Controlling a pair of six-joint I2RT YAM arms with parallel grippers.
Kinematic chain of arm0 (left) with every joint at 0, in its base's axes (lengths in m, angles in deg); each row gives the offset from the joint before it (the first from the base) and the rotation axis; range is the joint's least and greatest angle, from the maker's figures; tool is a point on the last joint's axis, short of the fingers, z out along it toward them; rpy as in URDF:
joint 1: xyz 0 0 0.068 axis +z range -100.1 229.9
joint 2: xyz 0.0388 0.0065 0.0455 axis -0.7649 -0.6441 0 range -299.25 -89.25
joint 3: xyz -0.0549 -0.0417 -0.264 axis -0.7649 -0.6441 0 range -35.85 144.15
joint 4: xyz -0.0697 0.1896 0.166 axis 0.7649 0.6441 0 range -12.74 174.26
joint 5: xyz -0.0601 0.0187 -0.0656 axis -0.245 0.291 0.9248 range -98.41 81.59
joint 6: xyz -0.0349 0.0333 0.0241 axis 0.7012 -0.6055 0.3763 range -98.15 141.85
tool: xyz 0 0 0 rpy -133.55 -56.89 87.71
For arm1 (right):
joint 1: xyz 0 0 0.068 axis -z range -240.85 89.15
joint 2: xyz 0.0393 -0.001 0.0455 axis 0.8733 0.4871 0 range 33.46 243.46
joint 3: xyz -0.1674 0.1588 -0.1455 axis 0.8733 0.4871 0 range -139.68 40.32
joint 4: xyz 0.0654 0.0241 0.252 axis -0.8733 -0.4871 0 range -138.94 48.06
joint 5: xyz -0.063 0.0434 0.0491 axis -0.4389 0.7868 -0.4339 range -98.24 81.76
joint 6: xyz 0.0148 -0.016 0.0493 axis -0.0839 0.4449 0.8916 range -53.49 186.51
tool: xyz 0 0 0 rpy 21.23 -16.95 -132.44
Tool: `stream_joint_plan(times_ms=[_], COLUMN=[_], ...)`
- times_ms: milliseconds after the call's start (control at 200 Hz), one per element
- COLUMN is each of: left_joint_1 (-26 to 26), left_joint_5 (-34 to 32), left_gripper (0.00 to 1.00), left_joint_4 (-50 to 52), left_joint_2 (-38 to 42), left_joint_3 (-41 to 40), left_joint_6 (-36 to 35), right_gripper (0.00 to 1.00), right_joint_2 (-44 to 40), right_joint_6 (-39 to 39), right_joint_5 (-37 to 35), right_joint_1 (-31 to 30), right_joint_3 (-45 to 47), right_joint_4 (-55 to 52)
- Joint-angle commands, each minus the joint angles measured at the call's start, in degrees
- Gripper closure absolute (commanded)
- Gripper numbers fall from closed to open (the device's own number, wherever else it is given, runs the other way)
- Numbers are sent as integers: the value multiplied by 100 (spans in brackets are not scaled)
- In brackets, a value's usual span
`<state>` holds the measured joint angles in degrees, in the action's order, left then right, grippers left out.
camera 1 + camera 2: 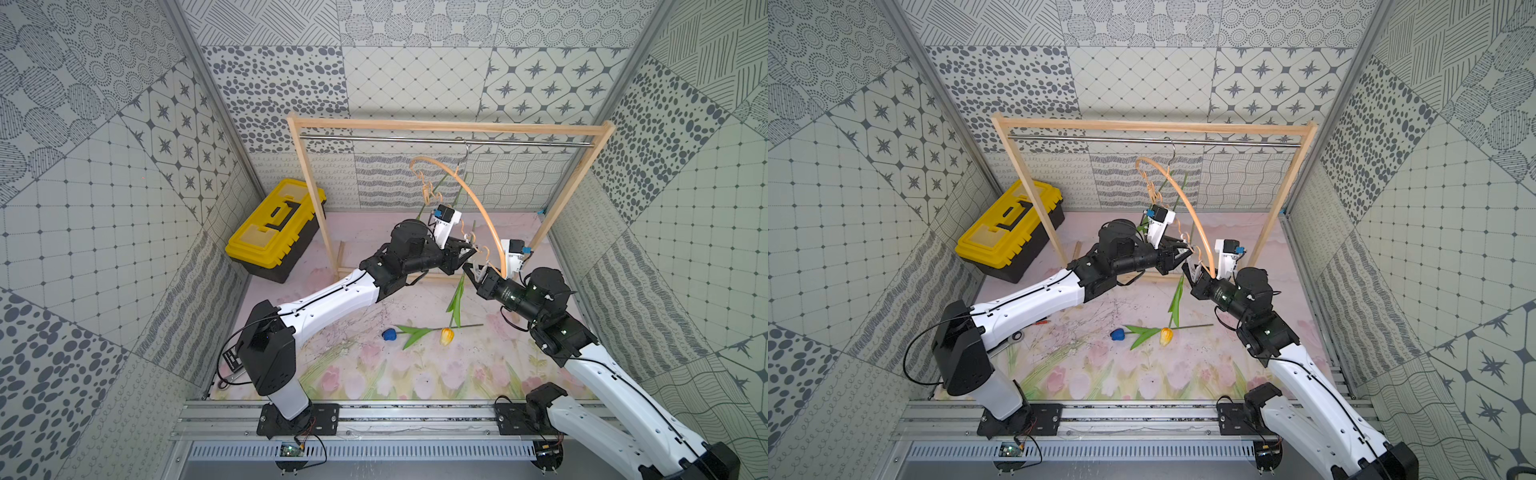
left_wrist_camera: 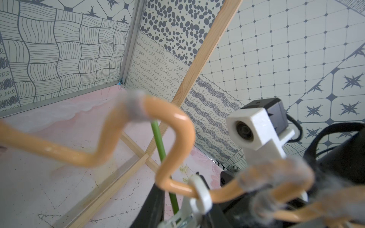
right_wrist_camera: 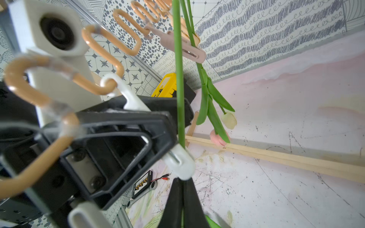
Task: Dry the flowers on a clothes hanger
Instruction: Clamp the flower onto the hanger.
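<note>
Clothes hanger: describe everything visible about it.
The clothes hanger is a glossy, plastic-looking tan arc with a wavy lower bar. Its silver hook sits on the metal rod; it hangs tilted toward the arms. A cream tulip and a pink tulip hang head-down from its pins; the left gripper pinches a white pin on it.

Yellow toolbox with a black base, lid shut, sits back-left on the worktop near the left post of a light-wood rectangular frame. A metal rod runs just under the frame's top bar. A mat with printed pink tulips covers the worktop (scuffed and scratched mid-area). Near the front-left edge are a ratchet wrench, a small black board with gold contacts, and red and black clip leads. Grey-patterned wall panels stand on three sides. An aluminium rail runs along the front.
</note>
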<state>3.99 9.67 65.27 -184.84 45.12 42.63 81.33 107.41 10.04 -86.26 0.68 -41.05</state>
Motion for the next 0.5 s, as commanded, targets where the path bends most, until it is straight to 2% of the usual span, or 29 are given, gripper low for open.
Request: stream_joint_plan(times_ms=[0, 495], left_joint_1=[-15, -15], left_joint_5=[233, 283], left_gripper=[83, 85], left_joint_4=[-352, -304], left_joint_2=[67, 198], left_joint_3=[-48, -64], left_joint_6=[168, 172], right_gripper=[100, 100], right_joint_2=[90, -11], right_joint_6=[-162, -384], right_joint_5=[211, 54], right_joint_1=[1, 1], right_joint_3=[-175, -87], right_joint_4=[512, 436])
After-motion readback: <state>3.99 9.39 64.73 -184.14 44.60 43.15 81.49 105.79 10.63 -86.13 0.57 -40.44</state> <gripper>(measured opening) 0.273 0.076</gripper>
